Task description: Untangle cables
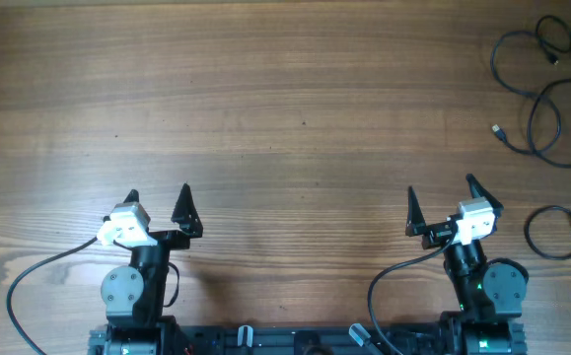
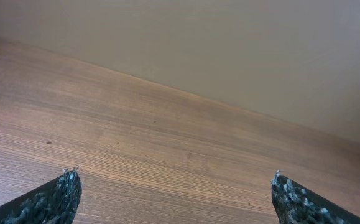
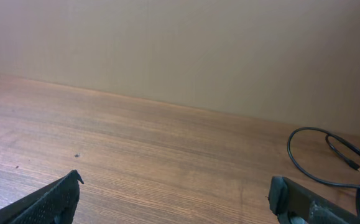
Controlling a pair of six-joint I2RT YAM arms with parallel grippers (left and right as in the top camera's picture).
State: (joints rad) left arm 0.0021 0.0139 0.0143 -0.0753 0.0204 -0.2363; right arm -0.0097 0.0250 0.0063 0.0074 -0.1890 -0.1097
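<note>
Thin black cables [image 1: 541, 89] lie in loose loops at the table's far right, with small plug ends showing. A separate cable loop [image 1: 553, 233] lies lower right, just right of my right arm. One cable loop also shows in the right wrist view [image 3: 319, 162]. My left gripper [image 1: 157, 194] is open and empty near the front left. It shows only bare wood between its fingers in the left wrist view [image 2: 175, 186]. My right gripper [image 1: 441, 193] is open and empty, left of and below the cables. It also shows open in the right wrist view [image 3: 175, 186].
The wooden table [image 1: 265, 108] stretches across the view. Thick black arm wires [image 1: 29, 281] curl at the front left and by the right arm base [image 1: 389, 286]. A plain beige wall [image 3: 180, 43] stands beyond the table's far edge.
</note>
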